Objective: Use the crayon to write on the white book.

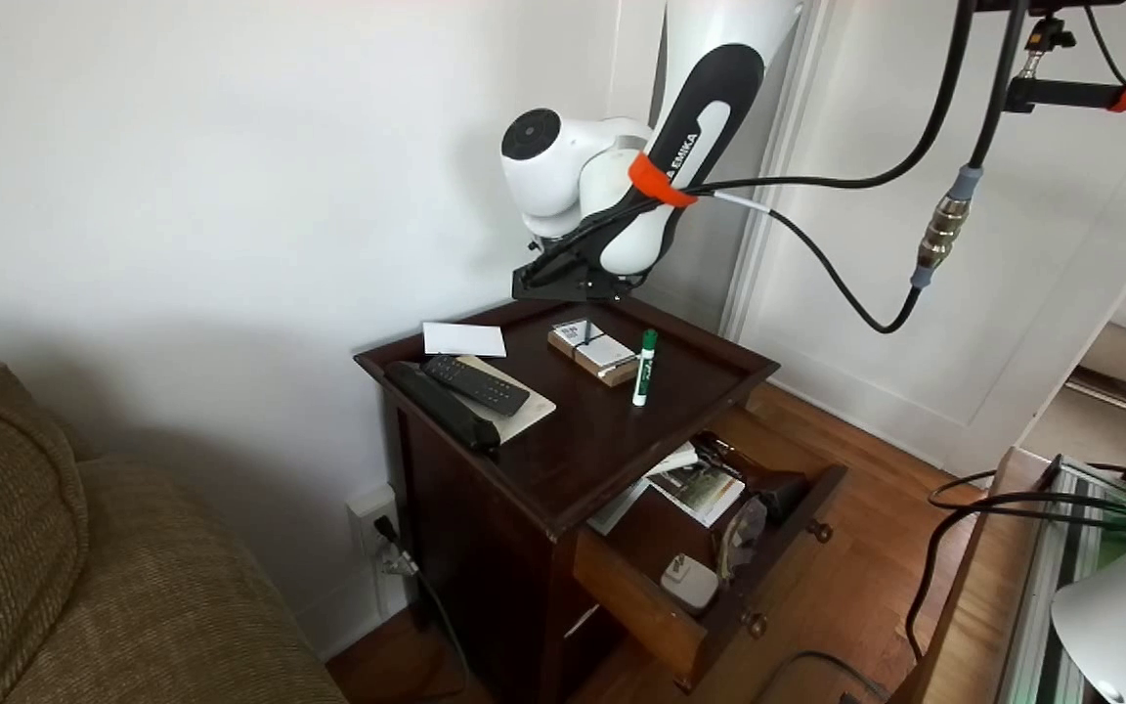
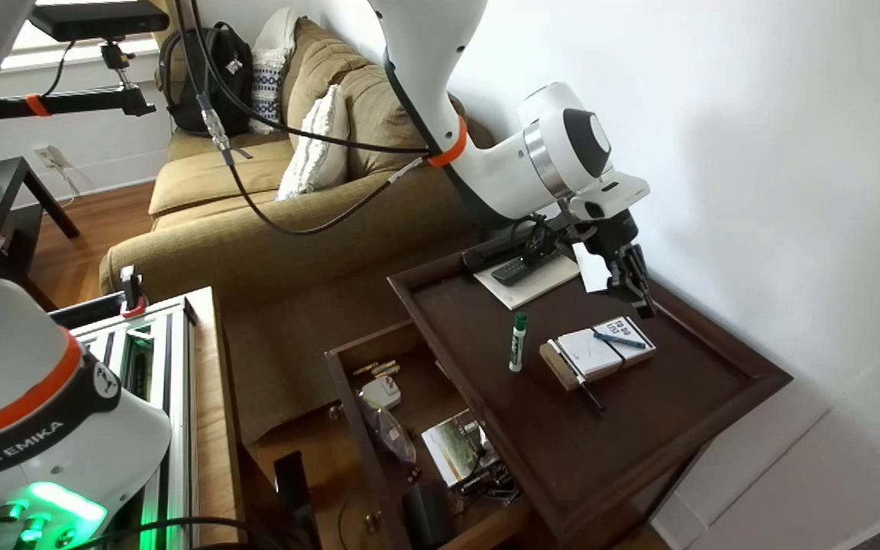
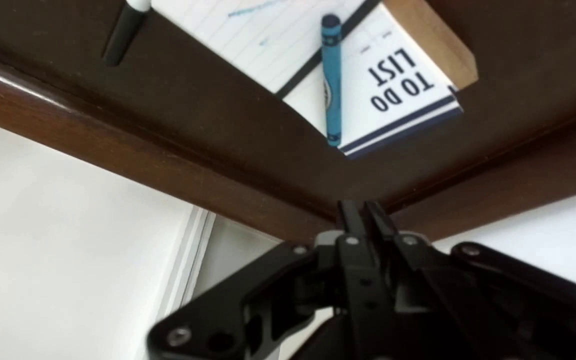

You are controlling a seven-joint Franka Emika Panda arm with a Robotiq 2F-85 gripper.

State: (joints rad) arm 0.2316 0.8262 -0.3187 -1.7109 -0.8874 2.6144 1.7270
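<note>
the crayon [image 3: 333,87] is the blue one, lying across the black strap [image 3: 300,77] on the white notepad [image 3: 288,40], one end right by the corner at the "to do list" side. the hand [image 3: 361,203] hangs over the table [image 2: 585,458] past that side, clear of the crayon, fingers nearly together with a slim gap and nothing in it. there are blue strokes [image 3: 255,8] on the page so some writing may be down already, but i'd treat grabbing the crayon as the step.

imo part the fingers first, then move over the pad and turn the wrist so they straddle the crayon's width. come down slow and level, it's round and could roll off that corner if one side bumps it. grip away from the dark end (i take that for the tip) so there's wax to write with, and go light, it might snap. watch the green marker [image 2: 517,341] too, it's standing upright and looks easy to tip.
</note>
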